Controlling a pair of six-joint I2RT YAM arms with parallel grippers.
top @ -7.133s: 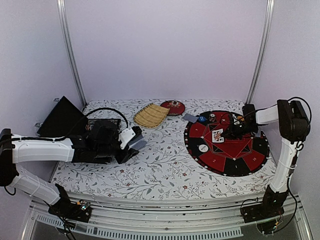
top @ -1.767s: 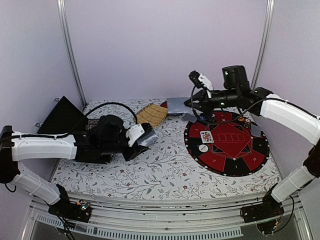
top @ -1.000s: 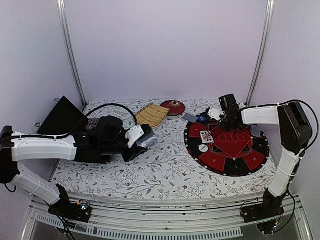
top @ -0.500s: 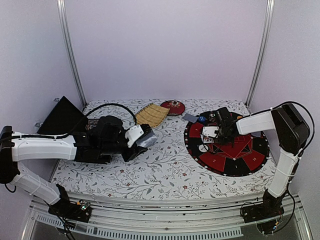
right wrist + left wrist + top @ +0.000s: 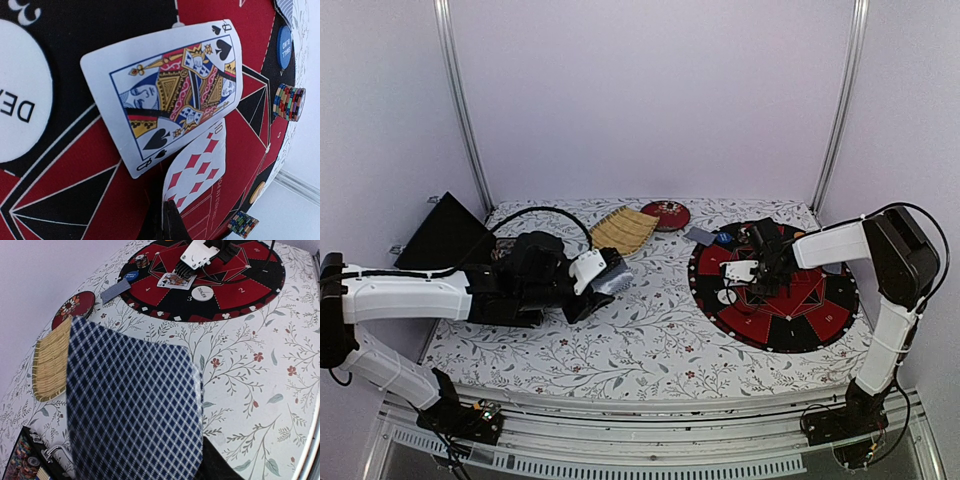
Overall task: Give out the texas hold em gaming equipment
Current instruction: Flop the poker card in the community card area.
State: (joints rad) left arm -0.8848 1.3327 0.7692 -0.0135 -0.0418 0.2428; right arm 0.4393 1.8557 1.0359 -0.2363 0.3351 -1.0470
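Note:
My left gripper [image 5: 603,277] is part open around the blue-checked card deck [image 5: 132,405] and holds it above the floral cloth, left of the round red-and-black mat [image 5: 805,312]. My right gripper [image 5: 170,222] is shut on a ten of diamonds [image 5: 195,167] and holds it low over the mat. That card's far end is tucked under the face-up queen of spades [image 5: 170,92]. The white dealer button [image 5: 20,112] lies beside them and also shows in the top view [image 5: 725,296]. Chip stacks [image 5: 290,102] stand at the mat's far edge.
A face-down grey card [image 5: 699,236] and a blue small-blind button [image 5: 131,275] lie at the mat's far left. The woven bamboo tray [image 5: 620,230] and red lacquer dish [image 5: 665,214] sit at the back. A black case [image 5: 440,235] stands far left, and a chip box [image 5: 22,460] lies under my left arm.
My right arm has come down from high above the table to the mat, carrying a card left to the queen of spades. The left arm and deck have barely moved.

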